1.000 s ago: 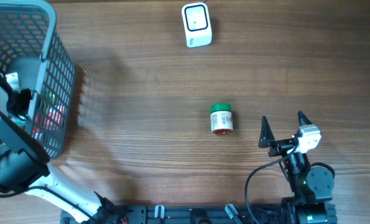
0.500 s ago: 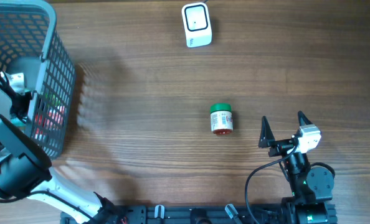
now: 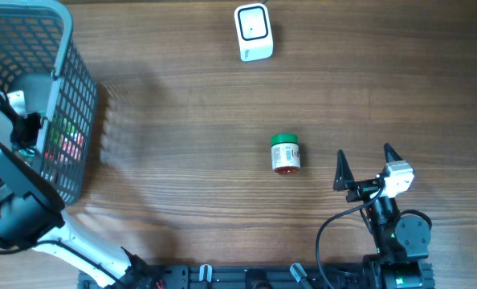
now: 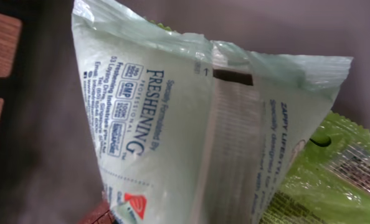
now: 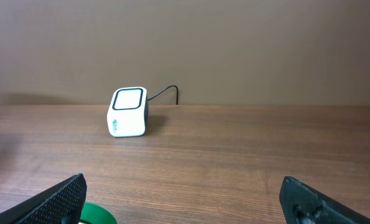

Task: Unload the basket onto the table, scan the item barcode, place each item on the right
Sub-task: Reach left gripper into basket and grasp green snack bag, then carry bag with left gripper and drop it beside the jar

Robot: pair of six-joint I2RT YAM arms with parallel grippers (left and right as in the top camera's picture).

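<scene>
The basket [image 3: 66, 88] stands at the far left of the table [image 3: 182, 104]. The left gripper [image 3: 28, 128] is inside it. Close before its camera a pouch [image 4: 172, 137] stands tilted, and a packet [image 4: 334, 174] lies partly behind it. The scanner [image 3: 253, 32] sits at the far side of the table, near the middle. The small jar [image 3: 285, 152] lies on its side at the centre, well apart from the scanner. The right gripper [image 3: 364, 152] is near the jar, to its right.
</scene>
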